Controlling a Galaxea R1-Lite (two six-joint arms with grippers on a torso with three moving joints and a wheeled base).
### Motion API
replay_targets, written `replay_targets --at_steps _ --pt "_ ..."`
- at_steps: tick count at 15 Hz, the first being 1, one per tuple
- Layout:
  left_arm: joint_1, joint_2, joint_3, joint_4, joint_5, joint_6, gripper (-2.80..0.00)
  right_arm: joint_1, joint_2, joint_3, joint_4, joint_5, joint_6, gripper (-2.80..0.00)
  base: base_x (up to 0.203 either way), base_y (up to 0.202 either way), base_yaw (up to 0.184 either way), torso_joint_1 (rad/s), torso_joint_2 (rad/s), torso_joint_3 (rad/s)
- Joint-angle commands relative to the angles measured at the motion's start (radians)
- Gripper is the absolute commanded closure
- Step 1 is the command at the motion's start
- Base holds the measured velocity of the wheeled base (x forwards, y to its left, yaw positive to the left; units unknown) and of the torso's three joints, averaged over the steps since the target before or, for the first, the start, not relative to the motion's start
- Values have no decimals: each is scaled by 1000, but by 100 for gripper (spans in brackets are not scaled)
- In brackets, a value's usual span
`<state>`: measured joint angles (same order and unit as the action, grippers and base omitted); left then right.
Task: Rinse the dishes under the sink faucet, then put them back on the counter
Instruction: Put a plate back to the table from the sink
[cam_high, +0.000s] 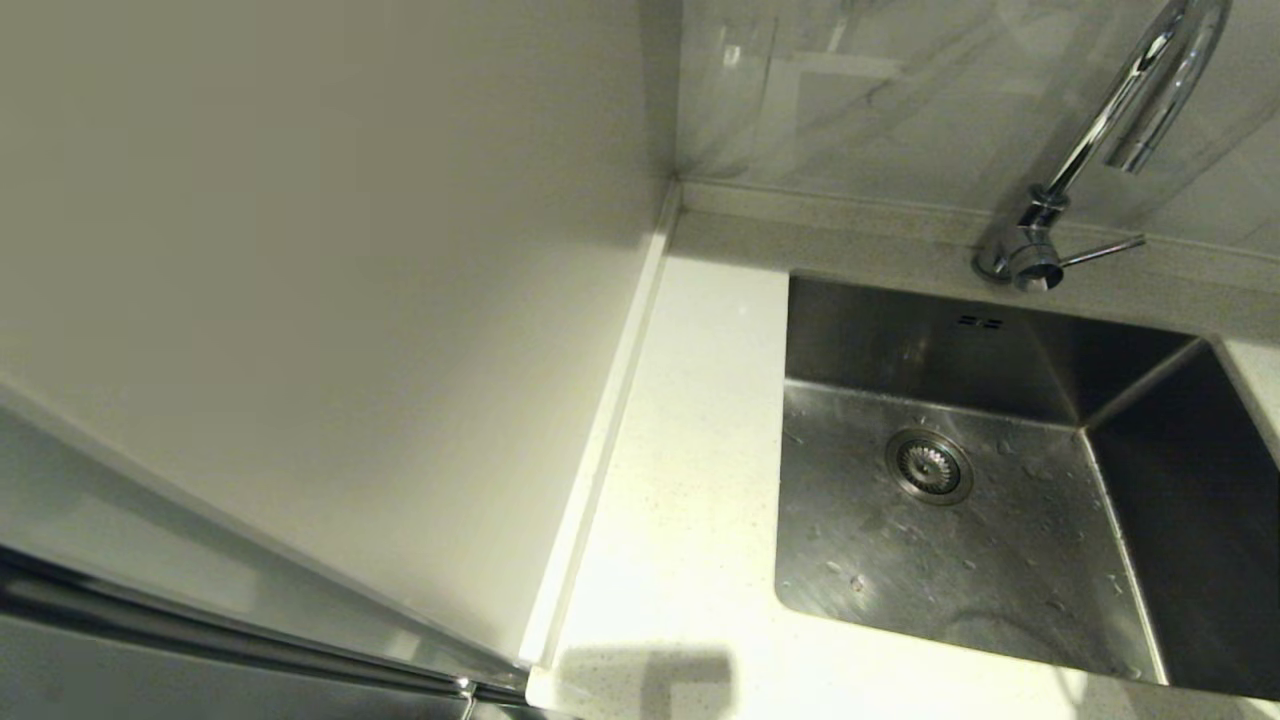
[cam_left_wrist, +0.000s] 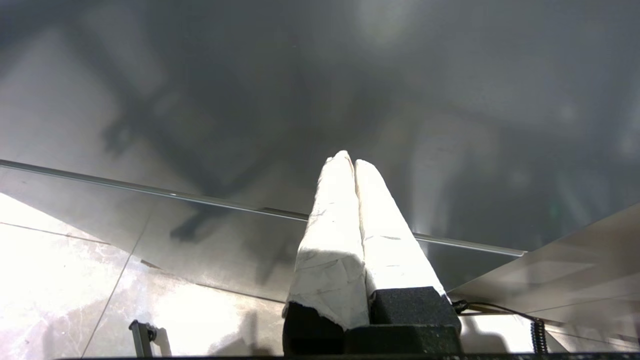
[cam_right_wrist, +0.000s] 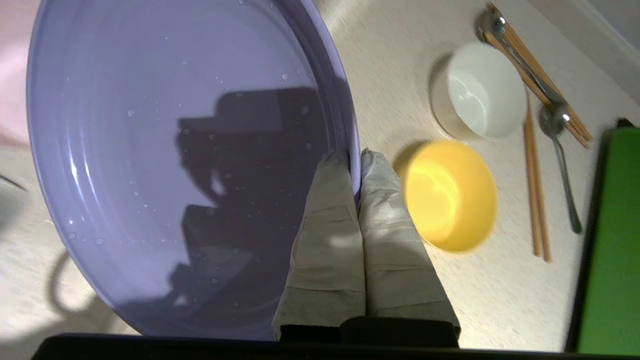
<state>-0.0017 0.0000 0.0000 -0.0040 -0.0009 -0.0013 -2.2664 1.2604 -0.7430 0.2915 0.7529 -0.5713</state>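
Note:
My right gripper is shut on the rim of the lilac plate, one finger inside the rim and one outside. Water drops dot the plate, which hangs above the white speckled counter. A small pale bowl stands on the counter beyond it. A pale pink patch shows past the plate's far edge. The head view shows the steel sink, its drain strainer and the chrome faucet with its lever, but no gripper. My left gripper is shut on nothing.
A yellow bowl sits right beside my right fingers. Chopsticks, a spoon and a green flat item lie further along. A tall white panel bounds the counter strip left of the sink. The left wrist faces dark glossy panels.

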Motion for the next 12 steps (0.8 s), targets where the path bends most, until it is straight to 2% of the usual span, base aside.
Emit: replay_targets --at_steps 1,4,12 --pt "0 0 3 -1 -1 0 0 -110 65 37 2 38 -106 0 0 0 0 0 0 0" --pt "0 0 2 -1 0 0 0 -148 144 40 1 41 -159 0 0 0 0 0 0 0" --pt "0 -1 3 -1 0 0 0 -150 314 57 -54 28 -219 0 0 0 0 0 0 0"
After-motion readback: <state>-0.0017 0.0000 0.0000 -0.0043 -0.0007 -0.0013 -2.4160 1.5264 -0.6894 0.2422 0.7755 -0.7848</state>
